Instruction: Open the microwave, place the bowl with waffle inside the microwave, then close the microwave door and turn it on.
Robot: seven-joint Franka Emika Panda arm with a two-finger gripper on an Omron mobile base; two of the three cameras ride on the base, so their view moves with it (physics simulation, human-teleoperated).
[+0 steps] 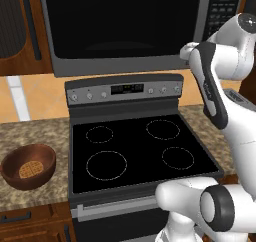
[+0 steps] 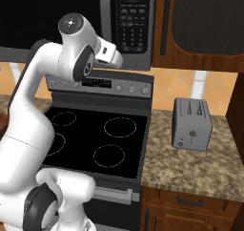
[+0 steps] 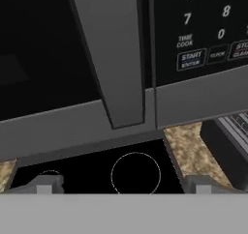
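Directly ahead of my jaws stands the microwave door (image 3: 48, 59), shut; its handle (image 3: 114, 59) runs vertically, lower end centred just above them. Jaws fully spread, empty. Bowl (image 1: 28, 166) with waffle (image 1: 30, 169) waits on tabletop (image 1: 30, 131), left of stove (image 1: 140, 151).

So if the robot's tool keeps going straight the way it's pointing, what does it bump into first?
Most likely the microwave door, near the bottom of its grey bar handle. The open tool faces that handle, with the stove below it. How far off the door is, the hand view does not tell.

granite counter (image 1: 35, 131) with bowl (image 1: 29, 166), toaster (image 2: 192, 123)
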